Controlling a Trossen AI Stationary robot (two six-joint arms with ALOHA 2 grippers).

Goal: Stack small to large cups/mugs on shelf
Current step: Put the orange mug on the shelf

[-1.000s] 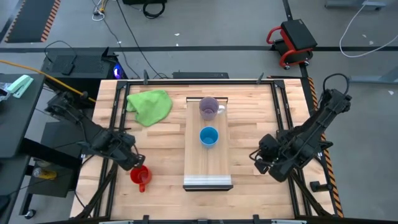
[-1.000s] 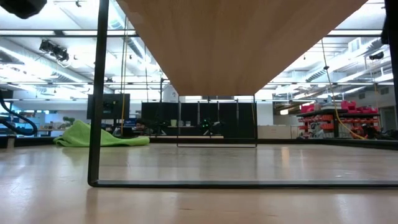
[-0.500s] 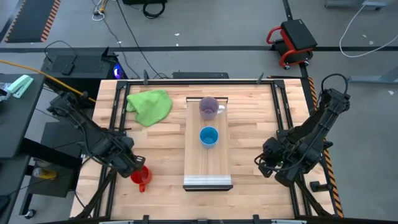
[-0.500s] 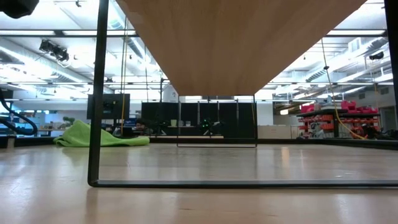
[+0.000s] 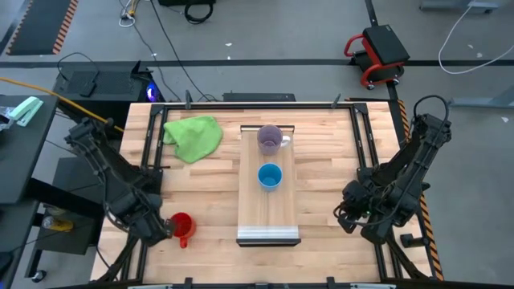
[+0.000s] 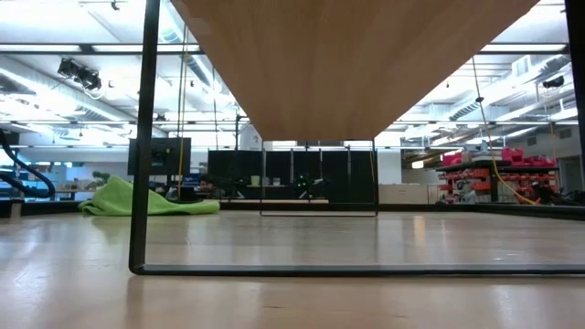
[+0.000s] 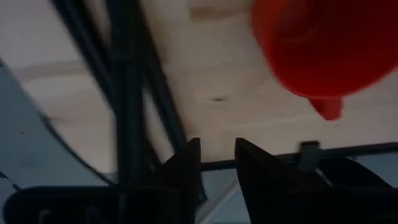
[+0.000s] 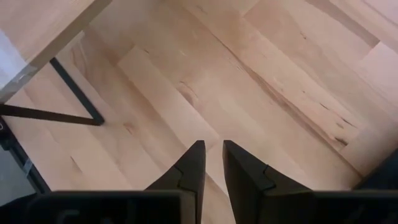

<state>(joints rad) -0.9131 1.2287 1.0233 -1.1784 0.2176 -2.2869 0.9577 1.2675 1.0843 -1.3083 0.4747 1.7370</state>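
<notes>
At the table's front left corner the left gripper [image 5: 152,231] hovers just beside the red mug [image 5: 181,226], its fingers [image 7: 186,163] nearly closed on nothing, the mug standing free on the tabletop [image 5: 201,197] and not between them. Over the right side the right gripper [image 5: 351,217] waits, fingers likewise close together and empty, well apart from any cup. On the shelf [image 5: 268,213] the purple mug [image 5: 270,139] and blue cup [image 5: 270,176] already stand in line, so, as I judge it, only the red mug remains to be placed.
</notes>
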